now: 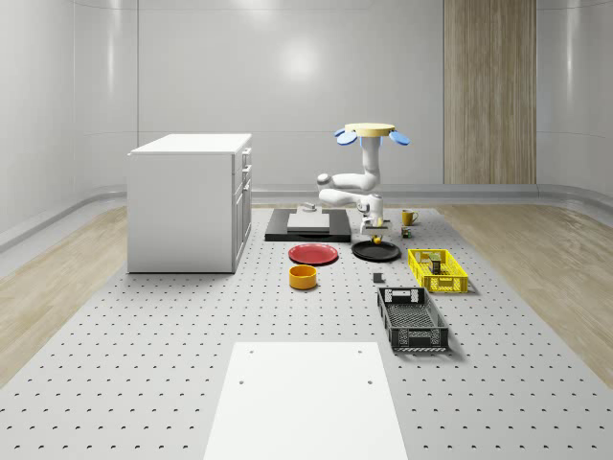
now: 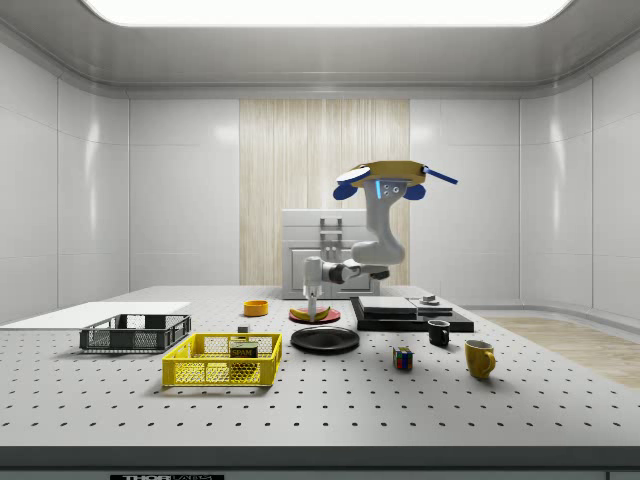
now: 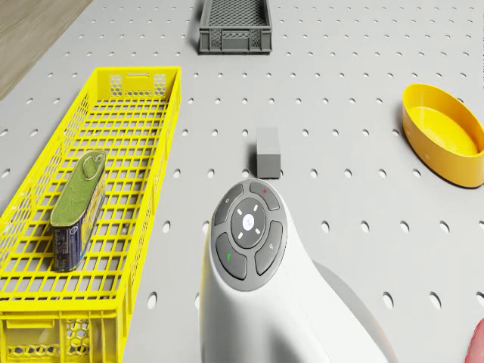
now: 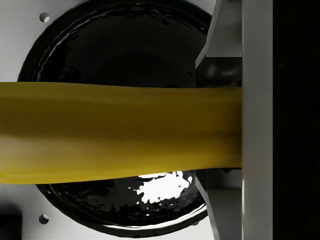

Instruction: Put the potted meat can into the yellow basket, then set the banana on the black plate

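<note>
Yellow basket [image 3: 140, 83] has potted meat can [image 3: 76, 208], done; gripper [image 1: 376, 233] clamped on banana [image 4: 120, 132] above black plate [image 4: 120, 35], drone [image 1: 372, 132] hovering at plate's 12 o'clock; release left.

Potted meat can [image 3: 76, 212] upright in yellow basket [image 3: 155, 151]; banana [image 4: 120, 132] held level above black plate [image 4: 110, 35].

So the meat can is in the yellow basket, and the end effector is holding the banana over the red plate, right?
Not quite: the end effector holds the long yellow banana over the round black plate, as the wrist view shows. The potted meat can does stand in the yellow plastic basket.
</note>
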Tool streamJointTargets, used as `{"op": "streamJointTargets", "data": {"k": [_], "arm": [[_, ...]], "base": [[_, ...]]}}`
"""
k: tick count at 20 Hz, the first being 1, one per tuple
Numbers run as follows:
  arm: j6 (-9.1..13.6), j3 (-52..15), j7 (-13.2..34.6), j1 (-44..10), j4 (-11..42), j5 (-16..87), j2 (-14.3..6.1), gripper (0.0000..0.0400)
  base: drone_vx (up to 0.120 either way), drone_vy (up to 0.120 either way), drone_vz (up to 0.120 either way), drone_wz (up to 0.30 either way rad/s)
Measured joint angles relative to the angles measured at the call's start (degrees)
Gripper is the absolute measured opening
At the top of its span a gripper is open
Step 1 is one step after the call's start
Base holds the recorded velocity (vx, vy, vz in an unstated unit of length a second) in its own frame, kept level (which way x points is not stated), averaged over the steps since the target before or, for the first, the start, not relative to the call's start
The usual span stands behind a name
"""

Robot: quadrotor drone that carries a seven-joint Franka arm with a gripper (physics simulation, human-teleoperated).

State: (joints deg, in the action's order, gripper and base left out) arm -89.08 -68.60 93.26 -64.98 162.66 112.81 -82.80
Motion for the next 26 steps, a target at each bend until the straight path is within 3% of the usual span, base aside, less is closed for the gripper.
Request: {"op": "streamJointTargets", "data": {"k": [3,25,26], "arm": [[0.0,0.0,0.0,0.0,0.0,0.0,0.0,0.0201],[-4.8,11.2,-0.8,-1.7,-5.0,10.8,0.9,0.0201],[-4.9,11.5,-0.9,-1.7,-5.1,11.0,1.0,0.023]], "base": [[-0.12,0.0,0.0,0.0],[0.0,0.0,0.0,0.0],[0.0,0.0,0.0,0.0]]}}
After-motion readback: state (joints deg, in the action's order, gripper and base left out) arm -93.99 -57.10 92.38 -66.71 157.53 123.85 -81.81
